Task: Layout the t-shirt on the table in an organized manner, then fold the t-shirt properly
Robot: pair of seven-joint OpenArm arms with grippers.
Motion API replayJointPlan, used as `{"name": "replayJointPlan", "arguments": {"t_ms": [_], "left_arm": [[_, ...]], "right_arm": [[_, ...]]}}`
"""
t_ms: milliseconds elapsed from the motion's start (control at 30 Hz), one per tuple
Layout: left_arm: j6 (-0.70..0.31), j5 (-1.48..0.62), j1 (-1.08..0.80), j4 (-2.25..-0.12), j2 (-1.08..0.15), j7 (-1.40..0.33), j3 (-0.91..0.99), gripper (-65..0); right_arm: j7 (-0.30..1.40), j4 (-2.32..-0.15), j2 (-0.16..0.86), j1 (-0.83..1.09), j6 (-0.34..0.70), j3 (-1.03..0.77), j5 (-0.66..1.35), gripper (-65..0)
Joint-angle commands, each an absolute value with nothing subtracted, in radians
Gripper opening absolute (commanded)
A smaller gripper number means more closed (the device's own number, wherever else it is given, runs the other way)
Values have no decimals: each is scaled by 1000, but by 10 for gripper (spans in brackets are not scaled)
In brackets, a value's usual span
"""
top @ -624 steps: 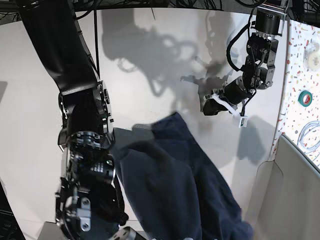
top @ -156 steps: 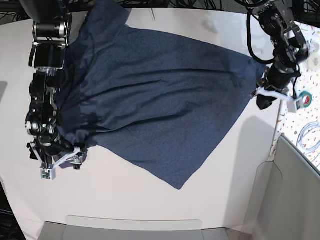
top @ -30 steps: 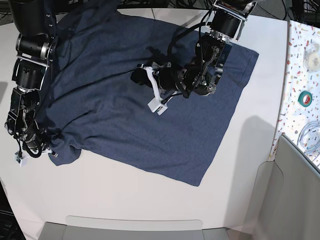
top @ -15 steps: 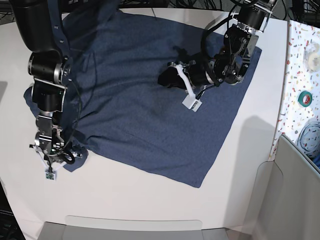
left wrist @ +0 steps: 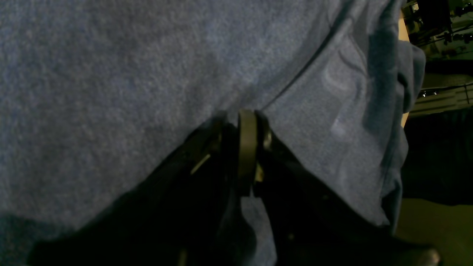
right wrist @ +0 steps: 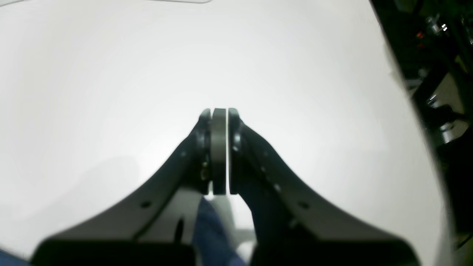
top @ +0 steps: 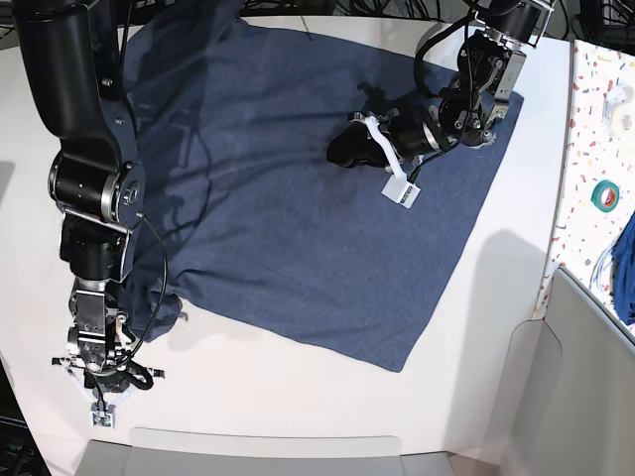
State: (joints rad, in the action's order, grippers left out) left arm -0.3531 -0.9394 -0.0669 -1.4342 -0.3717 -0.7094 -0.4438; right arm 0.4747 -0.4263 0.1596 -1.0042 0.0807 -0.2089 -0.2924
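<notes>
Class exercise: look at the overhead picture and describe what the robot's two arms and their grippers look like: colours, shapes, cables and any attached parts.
Both arms are black, built from chunky cylindrical joints with exposed black cables looping alongside. The left gripper is dark, with a white bracket and a small white block attached beside it. The right gripper ends in slim dark curved fingers shut together, and has white fittings too.

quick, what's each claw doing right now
left claw: closed, nothing visibly held, over the t-shirt
right claw: closed, empty, over the table

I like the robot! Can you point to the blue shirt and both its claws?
t-shirt (top: pixel 298 198), base view, middle of cloth.
left gripper (top: pixel 349 149), base view, fingertips.
right gripper (right wrist: pixel 219 114), right wrist view, fingertips.
</notes>
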Motion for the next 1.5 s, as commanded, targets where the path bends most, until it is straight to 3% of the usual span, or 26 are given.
{"name": "replayJointPlan", "arguments": {"t_ms": [0, 133, 233, 333, 467, 833, 1067, 1200, 1467], "left_arm": [[-300, -849, -73, -1423, -386, -791, -443, -600], [-268, -849, -73, -1419, -384, -789, -443, -600], [-193, -849, -71, -1405, -387, -788, -443, -600], [-174, -849, -71, -1402, -387, -769, -443, -600], [-174, -849, -71, -1402, -384, -769, -444, -600], [-174, -849, -82, -1402, -386, -769, -449, -600], [-174, -849, -82, -1402, -387, -769, -446, -600], [-174, -849, -82, -1402, -387, -769, -446, -600], [-174, -849, -82, -1400, -387, -769, -444, -600]], "right_arm": [[532, -484, 166, -1038, 96, -209, -268, -650], [923, -874, 196, -857, 240, -209, -35, -650], [1132, -1224, 206, -684, 213, -209, 77, -650], [1196, -1488, 213, -529, 174, -211, 88, -650], [1198, -1595, 249, -361, 176, -321, 93, -650], [1129, -1455, 262, -272, 176, -427, 137, -650], [1066, -1288, 260, -386, 182, -407, 136, -650], [1067, -1282, 255, -441, 232, -406, 131, -650], [1066, -1239, 240, -460, 237, -390, 131, -650]]}}
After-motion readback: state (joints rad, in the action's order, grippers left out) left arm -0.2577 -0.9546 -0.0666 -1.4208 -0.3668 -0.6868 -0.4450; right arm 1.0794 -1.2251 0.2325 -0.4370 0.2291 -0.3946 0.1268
